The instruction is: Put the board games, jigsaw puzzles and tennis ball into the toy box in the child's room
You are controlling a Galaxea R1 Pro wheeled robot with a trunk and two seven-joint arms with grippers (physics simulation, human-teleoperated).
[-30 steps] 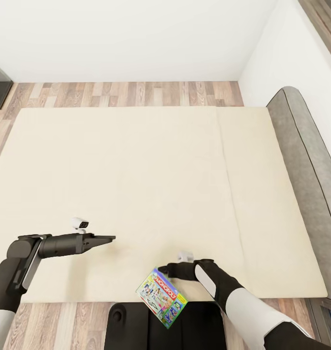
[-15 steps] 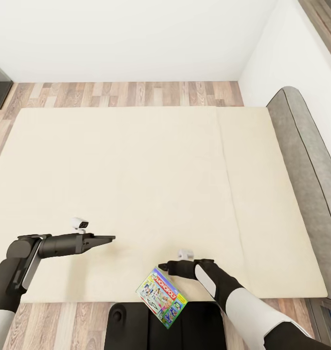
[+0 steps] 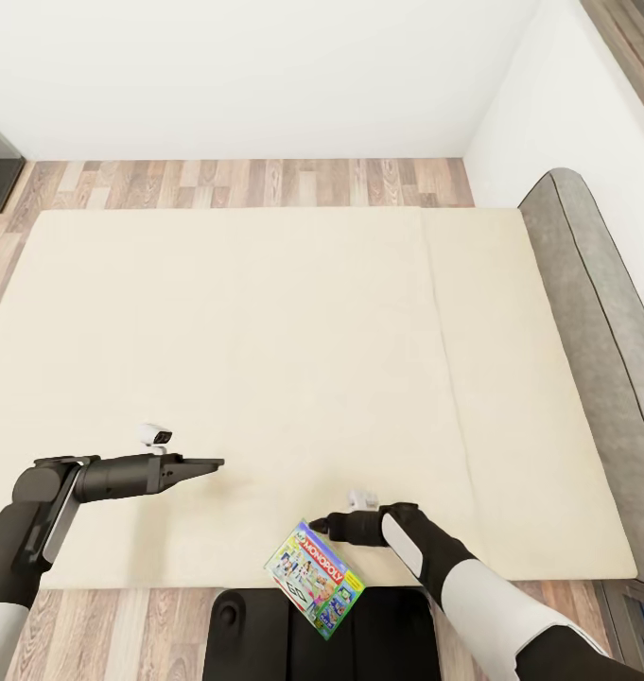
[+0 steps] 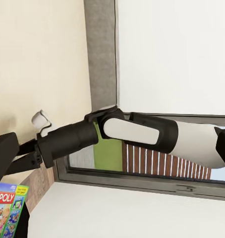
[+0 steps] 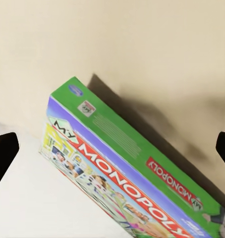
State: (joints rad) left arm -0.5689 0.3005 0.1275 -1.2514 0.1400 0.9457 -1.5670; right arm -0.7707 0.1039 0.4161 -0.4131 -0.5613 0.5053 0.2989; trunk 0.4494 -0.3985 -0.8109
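One board game (image 3: 315,578), the Monopoly box, lies just ahead of my right gripper (image 3: 318,523), jaws spread wide; I cannot tell the left gripper's (image 3: 208,463) state.

White walls (image 3: 265,66), wood-plank floor (image 3: 255,183), dark-framed window (image 4: 142,178).

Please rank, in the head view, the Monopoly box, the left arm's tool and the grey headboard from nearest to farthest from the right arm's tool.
1. Monopoly box, just beside the right tool, at the bed's near edge.
2. Left tool, over the mattress.
3. Grey headboard, far right.
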